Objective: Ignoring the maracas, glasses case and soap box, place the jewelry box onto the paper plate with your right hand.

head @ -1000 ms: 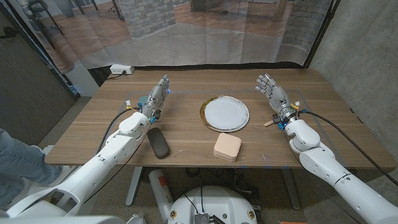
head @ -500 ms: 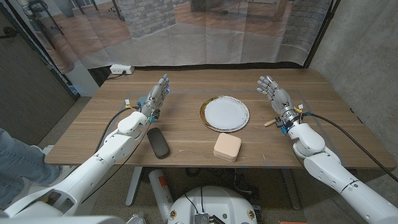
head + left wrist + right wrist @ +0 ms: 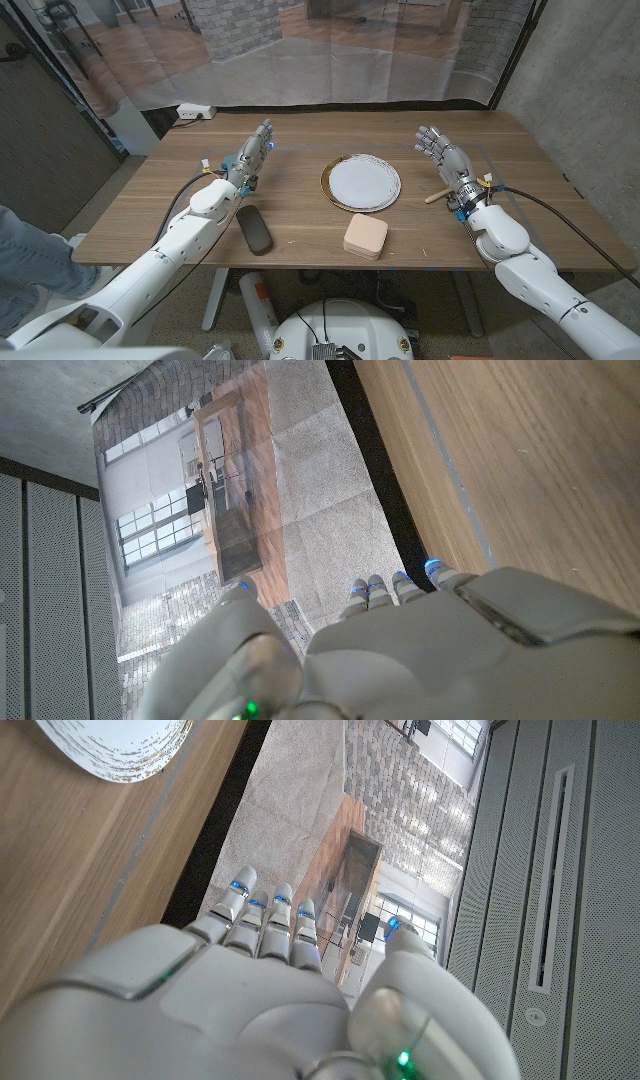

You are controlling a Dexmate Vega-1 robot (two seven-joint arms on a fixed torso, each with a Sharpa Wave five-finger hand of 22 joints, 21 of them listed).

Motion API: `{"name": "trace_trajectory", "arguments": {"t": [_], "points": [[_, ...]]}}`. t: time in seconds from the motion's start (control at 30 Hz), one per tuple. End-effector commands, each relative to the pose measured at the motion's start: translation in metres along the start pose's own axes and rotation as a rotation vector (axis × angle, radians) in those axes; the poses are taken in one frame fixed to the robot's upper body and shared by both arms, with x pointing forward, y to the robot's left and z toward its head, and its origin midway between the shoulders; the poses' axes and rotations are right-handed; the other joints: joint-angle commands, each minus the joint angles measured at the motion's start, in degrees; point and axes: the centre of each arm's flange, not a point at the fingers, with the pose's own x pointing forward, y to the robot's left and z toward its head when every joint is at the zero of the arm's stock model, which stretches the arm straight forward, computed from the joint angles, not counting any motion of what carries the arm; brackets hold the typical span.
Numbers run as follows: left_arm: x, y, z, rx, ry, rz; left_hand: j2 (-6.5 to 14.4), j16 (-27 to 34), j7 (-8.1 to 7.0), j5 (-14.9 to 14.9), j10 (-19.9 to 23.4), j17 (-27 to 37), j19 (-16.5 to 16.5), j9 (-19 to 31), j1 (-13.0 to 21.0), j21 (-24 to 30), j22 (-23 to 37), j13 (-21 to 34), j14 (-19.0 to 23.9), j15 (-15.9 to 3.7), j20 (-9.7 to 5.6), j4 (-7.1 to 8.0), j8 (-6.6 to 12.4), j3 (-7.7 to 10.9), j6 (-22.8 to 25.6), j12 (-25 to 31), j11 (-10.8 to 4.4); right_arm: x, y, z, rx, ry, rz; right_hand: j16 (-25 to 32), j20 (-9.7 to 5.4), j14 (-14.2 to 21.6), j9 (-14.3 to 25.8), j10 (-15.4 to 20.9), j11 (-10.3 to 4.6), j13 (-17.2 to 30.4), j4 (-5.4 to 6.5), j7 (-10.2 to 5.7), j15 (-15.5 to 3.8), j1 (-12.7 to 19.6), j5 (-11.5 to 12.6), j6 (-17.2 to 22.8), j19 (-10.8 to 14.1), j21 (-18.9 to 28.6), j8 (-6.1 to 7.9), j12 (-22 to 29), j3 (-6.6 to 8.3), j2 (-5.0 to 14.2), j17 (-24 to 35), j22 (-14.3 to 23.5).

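The jewelry box [image 3: 366, 236], at six o'clock of the paper plate [image 3: 361, 183], is judged light, rigid; side edges are recommended. The right robot hand [image 3: 443, 157] is spread wide, empty.

White-shelled arms with black cables — left hand [image 3: 250, 156] and right hand [image 3: 446, 159] grey metal, fingers [image 3: 262, 915] tipped with blue lights.

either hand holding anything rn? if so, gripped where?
Nothing is held. Left hand and right hand are both open with fingers apart, over the table. The jewelry box lies untouched beside the paper plate.
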Motion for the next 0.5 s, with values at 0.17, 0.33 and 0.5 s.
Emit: {"name": "trace_trajectory", "arguments": {"t": [0.17, 0.33, 0.5], "points": [[0.002, -0.008, 0.002, 0.007, 0.001, -0.004, 0.2, 0.3, -0.09, 0.2, 0.5, 0.2, -3.8, 0.1, 0.6, 0.3, 0.2, 0.2, -2.1, -0.04, -0.68, -0.18, 0.3, -0.01, 0.2, 0.2, -0.08, -0.014, 0.009, -0.001, -0.013, -0.003, 0.042, 0.3, -0.13, 0.6, 0.0, 0.8, -0.01, 0.3, -0.4, -0.14, -0.35, 0.7, -0.1, 0.4, 0.5, -0.3, 0.5, 0.3, 0.28, -0.26, 0.1, 0.1], [0.003, -0.01, 0.004, 0.012, 0.0, -0.004, 0.3, 0.3, -0.13, 0.1, 0.5, 0.2, -3.8, 0.1, 0.7, 0.3, 0.2, 0.2, -2.0, 0.0, -0.65, -0.21, 0.32, -0.05, 0.3, 0.2, -0.01, -0.02, 0.011, -0.002, -0.015, -0.016, 0.046, 0.3, -0.09, 0.7, 0.0, 0.9, -0.05, 0.3, -0.48, -0.34, -0.37, 0.8, -0.1, 0.5, 0.6, -0.5, 0.48, 0.3, 0.27, -0.27, 0.0, 0.1], [0.003, -0.012, 0.006, 0.018, 0.0, -0.003, 0.3, 0.3, -0.21, 0.1, 0.6, 0.2, -3.9, 0.1, 0.7, 0.3, 0.2, 0.2, -2.0, -0.06, -0.62, -0.23, 0.3, -0.07, 0.3, 0.2, -0.1, -0.026, 0.013, -0.002, -0.009, -0.025, 0.051, 0.3, -0.01, 0.8, 0.0, 0.9, -0.08, 0.3, -0.53, -0.32, -0.41, 0.8, -0.1, 0.6, 0.6, -0.7, 0.5, 0.3, 0.27, -0.26, 0.0, 0.1]]}}
